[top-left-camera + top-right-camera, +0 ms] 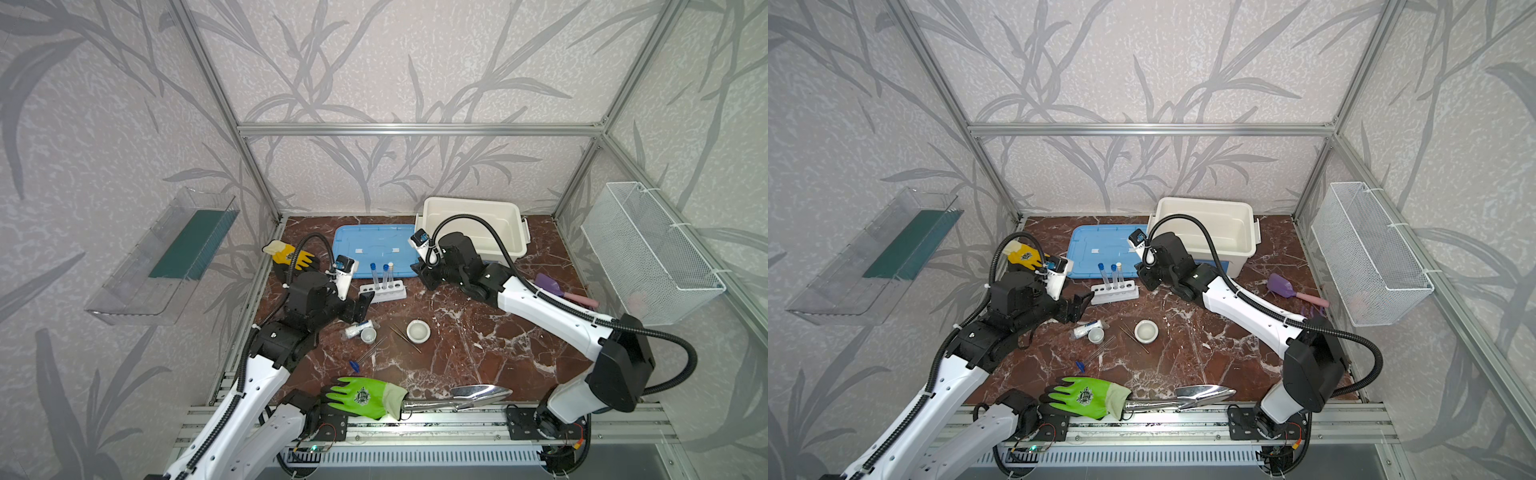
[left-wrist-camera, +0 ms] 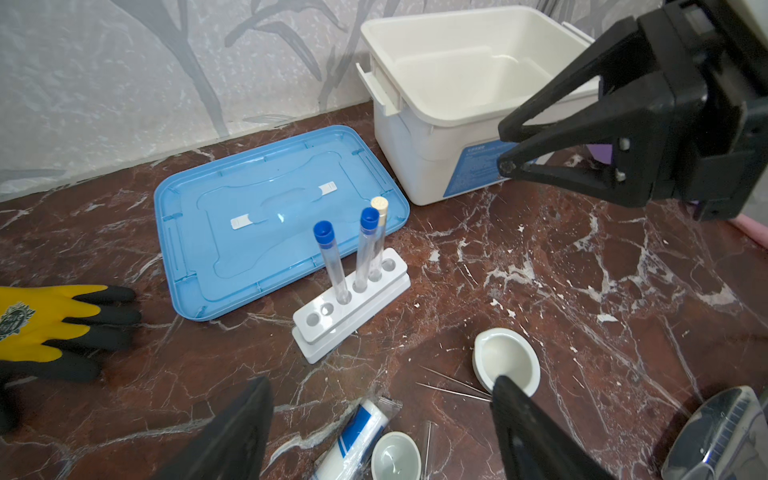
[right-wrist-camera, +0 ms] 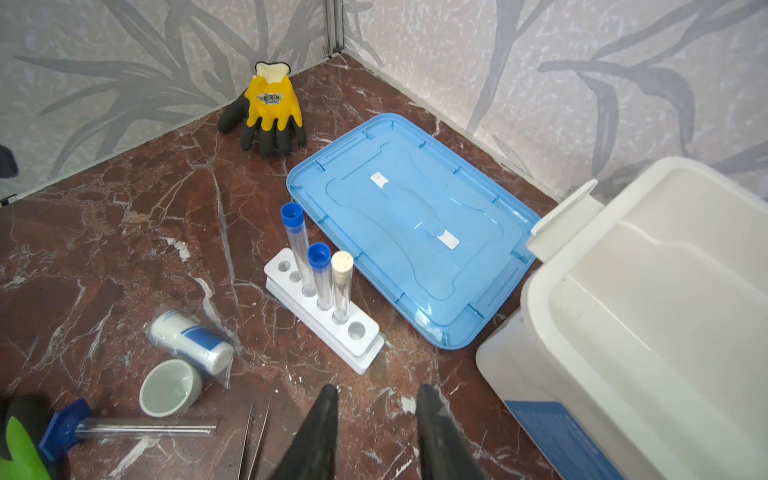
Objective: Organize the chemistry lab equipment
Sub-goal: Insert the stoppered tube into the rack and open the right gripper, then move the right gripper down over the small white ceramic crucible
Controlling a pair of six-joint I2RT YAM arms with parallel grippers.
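Widely spread and empty, the left gripper (image 2: 378, 384) hangs near the bottle (image 2: 361, 432), cup (image 2: 395, 457) and small bowl (image 2: 505, 353); the rack (image 2: 328, 332) with three test tubes (image 2: 332, 262) stands beyond. Right gripper (image 3: 379, 390), jaws apart, empty, faces that rack, tweezers (image 3: 246, 436) lying just beside it.

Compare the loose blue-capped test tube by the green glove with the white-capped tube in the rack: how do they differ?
Pose: the loose blue-capped test tube lies flat on the marble tabletop, while the white-capped tube stands upright in the white six-hole rack.
Cap: the loose tube's is blue, the racked tube's is off-white.
Shared: both are thin, clear tubes and look empty.
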